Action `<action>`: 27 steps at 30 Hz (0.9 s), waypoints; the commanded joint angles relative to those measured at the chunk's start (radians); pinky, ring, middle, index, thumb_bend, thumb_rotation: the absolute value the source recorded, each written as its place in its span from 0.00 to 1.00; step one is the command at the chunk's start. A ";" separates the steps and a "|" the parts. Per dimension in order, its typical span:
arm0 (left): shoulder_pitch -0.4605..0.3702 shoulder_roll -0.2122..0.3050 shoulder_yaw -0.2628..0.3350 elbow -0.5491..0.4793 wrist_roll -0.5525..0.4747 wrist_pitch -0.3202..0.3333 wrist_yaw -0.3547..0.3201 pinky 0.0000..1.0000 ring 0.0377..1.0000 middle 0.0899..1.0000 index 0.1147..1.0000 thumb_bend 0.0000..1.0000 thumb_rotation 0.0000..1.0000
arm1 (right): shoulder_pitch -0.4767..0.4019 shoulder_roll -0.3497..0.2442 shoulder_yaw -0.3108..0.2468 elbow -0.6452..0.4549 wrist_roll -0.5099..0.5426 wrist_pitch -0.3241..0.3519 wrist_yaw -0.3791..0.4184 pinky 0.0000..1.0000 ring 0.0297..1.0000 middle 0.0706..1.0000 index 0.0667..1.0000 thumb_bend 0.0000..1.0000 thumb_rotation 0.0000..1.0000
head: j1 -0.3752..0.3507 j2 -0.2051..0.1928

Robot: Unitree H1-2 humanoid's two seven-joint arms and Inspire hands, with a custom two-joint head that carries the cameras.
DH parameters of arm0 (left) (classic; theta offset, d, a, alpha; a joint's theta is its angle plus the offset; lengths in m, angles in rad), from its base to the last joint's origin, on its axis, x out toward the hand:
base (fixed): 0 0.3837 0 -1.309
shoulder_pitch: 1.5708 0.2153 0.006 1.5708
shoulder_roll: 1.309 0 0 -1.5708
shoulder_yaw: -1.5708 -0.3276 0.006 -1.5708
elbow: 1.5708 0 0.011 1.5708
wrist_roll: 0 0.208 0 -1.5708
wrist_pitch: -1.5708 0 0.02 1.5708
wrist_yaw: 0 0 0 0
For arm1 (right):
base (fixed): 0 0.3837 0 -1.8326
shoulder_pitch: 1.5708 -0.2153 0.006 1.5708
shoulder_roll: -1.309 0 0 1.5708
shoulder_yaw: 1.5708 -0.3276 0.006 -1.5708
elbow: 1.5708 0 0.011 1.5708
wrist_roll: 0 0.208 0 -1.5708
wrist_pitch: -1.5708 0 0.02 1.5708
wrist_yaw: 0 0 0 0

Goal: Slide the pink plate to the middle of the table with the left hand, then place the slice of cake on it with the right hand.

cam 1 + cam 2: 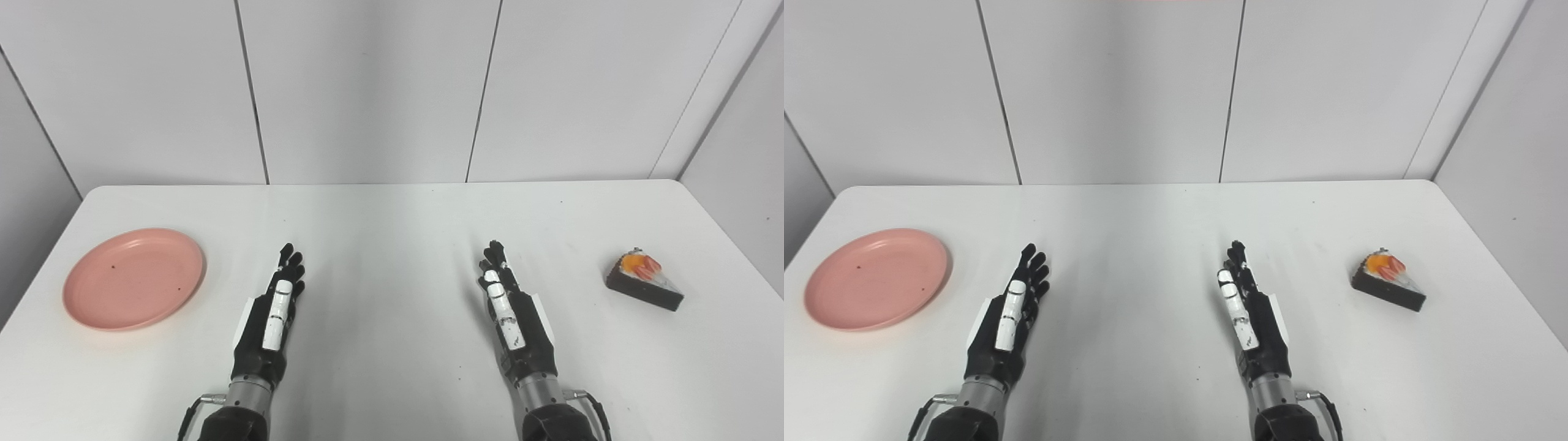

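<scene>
A round pink plate lies flat on the white table at the left side, with nothing on it but a few dark specks. A wedge of dark cake with white icing and orange and red fruit on top sits at the right side. My left hand rests near the front, right of the plate and apart from it, fingers stretched forward and holding nothing. My right hand mirrors it, left of the cake with a clear gap between them, also open and empty.
White wall panels stand close behind the table's far edge. The table's left and right edges fall off just beyond the plate and the cake. Bare tabletop lies between the two hands.
</scene>
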 commanded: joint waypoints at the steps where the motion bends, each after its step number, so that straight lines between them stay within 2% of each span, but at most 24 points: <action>1: 0.033 0.011 -0.002 0.021 0.013 0.007 -0.003 1.00 1.00 1.00 1.00 0.63 1.00 | 0.006 0.004 -0.005 -0.024 0.010 0.017 0.002 1.00 0.99 1.00 1.00 0.62 0.84 | -0.001 0.005; 8: 0.036 0.006 -0.010 0.015 -0.026 0.020 -0.033 1.00 1.00 1.00 1.00 0.57 1.00 | 0.001 0.000 -0.009 -0.012 0.026 0.024 0.007 1.00 1.00 1.00 1.00 0.62 0.82 | 0.025 0.005; 10: 0.031 0.015 -0.018 0.038 -0.031 -0.018 -0.055 1.00 1.00 1.00 1.00 0.55 1.00 | -0.003 -0.005 -0.008 -0.001 0.025 0.009 0.012 1.00 1.00 1.00 1.00 0.61 0.83 | 0.026 0.003; 11: 0.029 0.018 -0.020 0.047 -0.030 -0.032 -0.057 1.00 1.00 1.00 1.00 0.57 1.00 | -0.005 -0.006 -0.008 0.004 0.026 0.004 0.015 1.00 1.00 1.00 1.00 0.62 0.83 | 0.025 0.001; 13: 0.027 0.015 -0.017 0.066 -0.015 -0.064 -0.040 1.00 1.00 1.00 1.00 0.56 1.00 | -0.006 -0.008 -0.008 0.010 0.024 0.001 0.015 1.00 0.99 1.00 1.00 0.63 0.83 | 0.019 0.000; 16: 0.023 0.014 -0.010 0.065 -0.025 -0.046 -0.045 1.00 1.00 1.00 1.00 0.56 1.00 | -0.009 -0.009 -0.009 0.019 0.025 -0.005 0.015 1.00 0.99 1.00 1.00 0.64 0.84 | 0.015 -0.003; 18: 0.020 0.017 -0.008 0.077 -0.033 -0.066 -0.055 1.00 1.00 1.00 1.00 0.56 1.00 | -0.010 -0.008 -0.009 0.024 0.023 -0.011 0.013 1.00 0.99 1.00 1.00 0.64 0.83 | 0.010 -0.005; 20: 0.021 0.020 -0.007 0.082 -0.024 -0.074 -0.050 1.00 1.00 1.00 1.00 0.58 1.00 | -0.012 -0.005 -0.007 0.031 0.016 -0.022 0.009 1.00 0.99 1.00 1.00 0.62 0.83 | 0.006 -0.008; 24: 0.023 0.008 0.002 0.076 -0.012 -0.046 -0.023 1.00 1.00 1.00 1.00 0.55 1.00 | -0.015 -0.001 -0.003 0.034 0.004 -0.023 0.005 1.00 0.98 1.00 1.00 0.62 0.84 | 0.002 -0.016; 27: 0.014 0.020 0.000 0.103 -0.028 -0.084 -0.050 1.00 1.00 1.00 1.00 0.54 1.00 | -0.015 -0.002 -0.002 0.038 0.002 -0.022 0.006 1.00 0.99 1.00 1.00 0.64 0.84 | -0.003 -0.021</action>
